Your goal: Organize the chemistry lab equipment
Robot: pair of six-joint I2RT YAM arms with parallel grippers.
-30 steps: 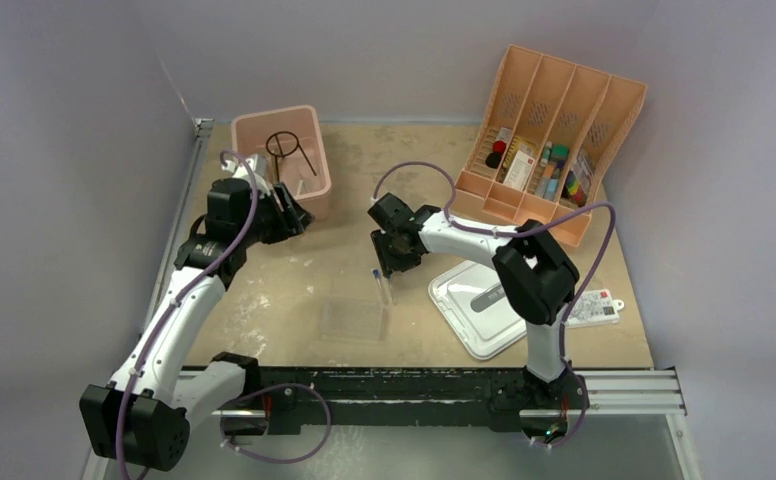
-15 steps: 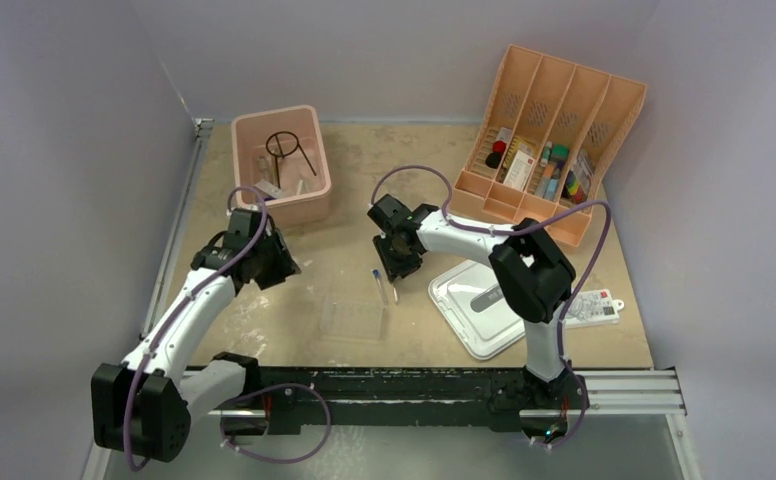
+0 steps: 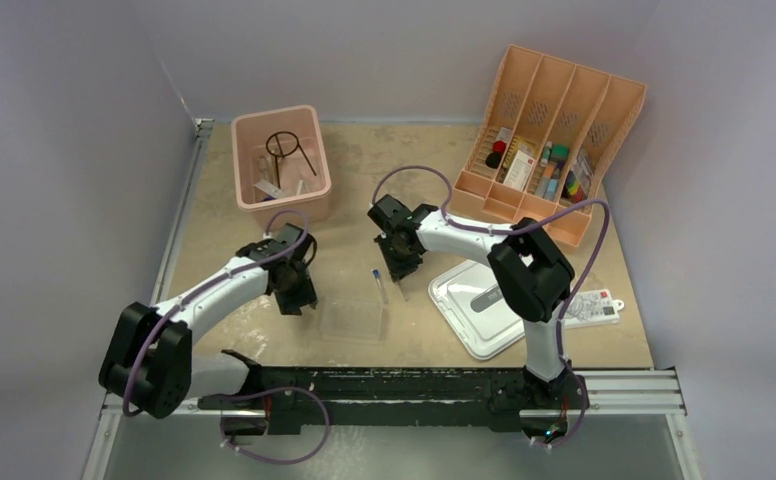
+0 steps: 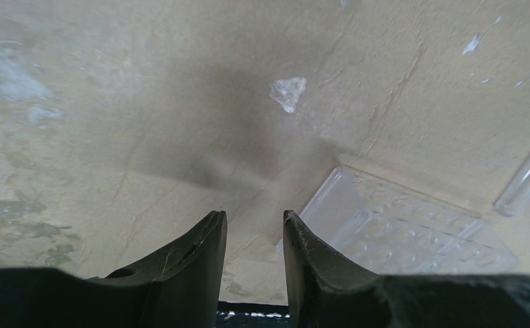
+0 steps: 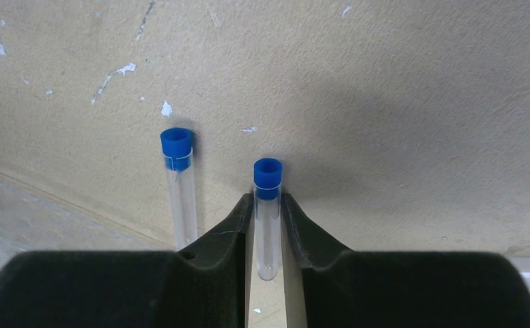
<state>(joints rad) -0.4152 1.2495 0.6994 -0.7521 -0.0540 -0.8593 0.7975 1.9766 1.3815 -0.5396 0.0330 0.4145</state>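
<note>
My right gripper (image 5: pixel 267 205) is shut on a blue-capped thin tube (image 5: pixel 267 188) lying on the table. A second blue-capped tube (image 5: pixel 179 179) lies just left of it, also seen from above (image 3: pixel 376 283). From above, the right gripper (image 3: pixel 402 268) is at mid-table. My left gripper (image 4: pixel 254 219) is open and empty, low over the table beside the left edge of the clear plastic tray (image 4: pixel 399 229); from above it (image 3: pixel 299 300) is left of the tray (image 3: pixel 352 318). The black wire ring on a stem (image 3: pixel 284 145) lies in the pink bin (image 3: pixel 286 210).
A pink slotted organizer (image 3: pixel 604 100) with small items stands at the back right. A white flat lid (image 3: pixel 454 300) lies right of the tubes, with a white card (image 3: pixel 596 308) beyond it. The pink bin also holds a few small loose pieces.
My left arm has swung from the pink bin down to the clear tray's left edge. My right gripper has stayed almost in place at the tubes and now grips one.
</note>
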